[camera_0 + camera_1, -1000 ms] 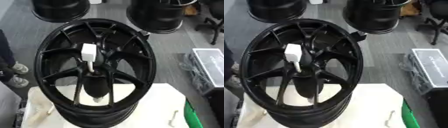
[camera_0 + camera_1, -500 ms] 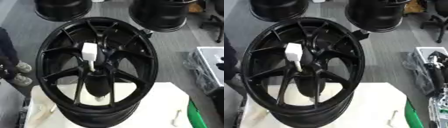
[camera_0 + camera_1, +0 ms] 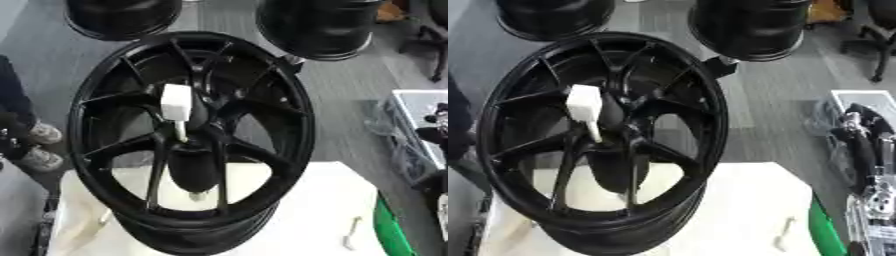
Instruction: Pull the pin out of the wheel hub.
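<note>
Right hand (image 3: 866, 150) newly risen at right edge, fingers indistinct.

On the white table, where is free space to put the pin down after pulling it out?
The bare patch is on the white table, right of the wheel hub and left of the small pale piece. The table's left and middle are crowded by the hub, with the pin in its centre.

Grey floor (image 3: 350, 95); white table (image 3: 297, 210); black chair (image 3: 877, 35) far right.
</note>
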### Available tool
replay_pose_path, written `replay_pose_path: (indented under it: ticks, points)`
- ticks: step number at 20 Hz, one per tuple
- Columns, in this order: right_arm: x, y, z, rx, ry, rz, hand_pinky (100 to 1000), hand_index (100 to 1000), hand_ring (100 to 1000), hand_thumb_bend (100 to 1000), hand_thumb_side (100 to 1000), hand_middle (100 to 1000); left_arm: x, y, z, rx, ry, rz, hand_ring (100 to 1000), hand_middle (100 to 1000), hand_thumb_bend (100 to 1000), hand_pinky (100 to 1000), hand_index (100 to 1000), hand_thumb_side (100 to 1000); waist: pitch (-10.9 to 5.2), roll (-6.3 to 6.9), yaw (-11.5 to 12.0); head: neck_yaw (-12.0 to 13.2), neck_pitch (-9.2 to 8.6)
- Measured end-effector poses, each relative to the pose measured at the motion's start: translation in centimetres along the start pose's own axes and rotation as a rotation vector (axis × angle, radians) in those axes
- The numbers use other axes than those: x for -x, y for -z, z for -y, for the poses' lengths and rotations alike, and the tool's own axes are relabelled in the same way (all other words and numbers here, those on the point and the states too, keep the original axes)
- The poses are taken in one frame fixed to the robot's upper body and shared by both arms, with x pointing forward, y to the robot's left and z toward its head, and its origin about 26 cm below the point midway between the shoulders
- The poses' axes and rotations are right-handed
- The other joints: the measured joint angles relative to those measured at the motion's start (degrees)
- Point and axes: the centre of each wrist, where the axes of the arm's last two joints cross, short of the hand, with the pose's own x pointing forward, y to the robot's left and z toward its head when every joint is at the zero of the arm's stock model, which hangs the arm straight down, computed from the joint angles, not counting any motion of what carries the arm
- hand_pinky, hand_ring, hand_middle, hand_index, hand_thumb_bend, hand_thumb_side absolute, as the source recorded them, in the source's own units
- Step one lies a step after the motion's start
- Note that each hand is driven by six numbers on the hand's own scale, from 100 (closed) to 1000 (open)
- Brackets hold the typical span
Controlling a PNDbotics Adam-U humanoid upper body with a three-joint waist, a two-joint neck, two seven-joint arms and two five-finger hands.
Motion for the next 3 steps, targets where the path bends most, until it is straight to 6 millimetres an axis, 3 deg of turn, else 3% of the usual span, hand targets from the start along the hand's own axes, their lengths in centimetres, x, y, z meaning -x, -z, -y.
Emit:
replay_pose_path:
  ticks: [3]
  points:
    - [0.09, -0.11, -0.02, -0.005, -0.001, -0.004, 663, 778, 555, 100, 661, 589, 0.00, 0.00, 0.00, 0.001, 0.000, -0.001, 488, 509, 672, 546, 644, 797, 0.00, 0.00, 0.0, 0.0, 0.00]
